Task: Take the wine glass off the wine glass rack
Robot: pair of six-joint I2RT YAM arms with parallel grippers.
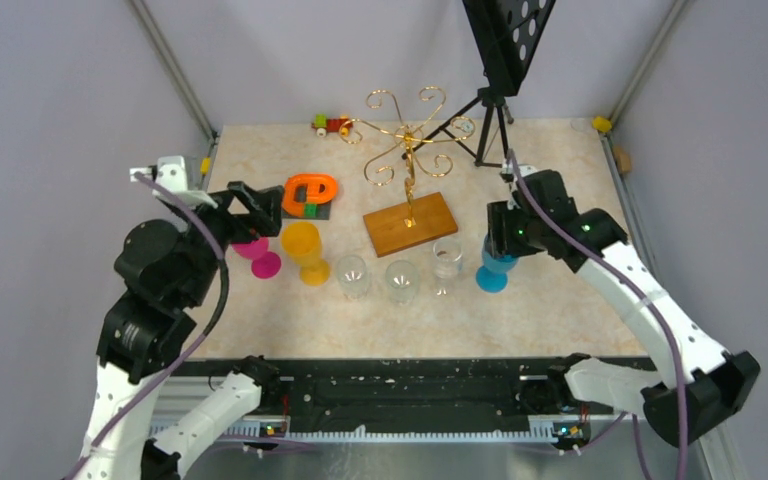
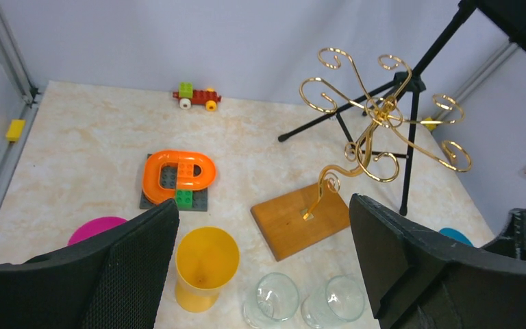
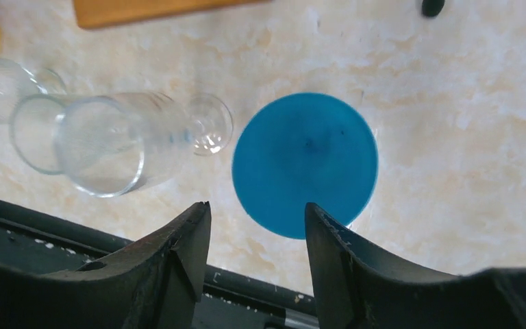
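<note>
The gold wine glass rack [image 1: 410, 223] is pictured bare, the blue wine glass [image 3: 305, 161] set on the worktop [image 1: 560, 300] below the right gripper [image 3: 257, 216], jaws parted and empty like the left gripper [image 2: 264, 204]; removal is judged complete.

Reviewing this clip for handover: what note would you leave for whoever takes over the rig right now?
Left gripper: open, holding nothing, near the pink glass.
Right gripper: open, over the blue glass, which is on the table.
Rack: no glass hangs on it.
Done: removal looks complete.
Left: probably only pulling the right arm clear.
</note>
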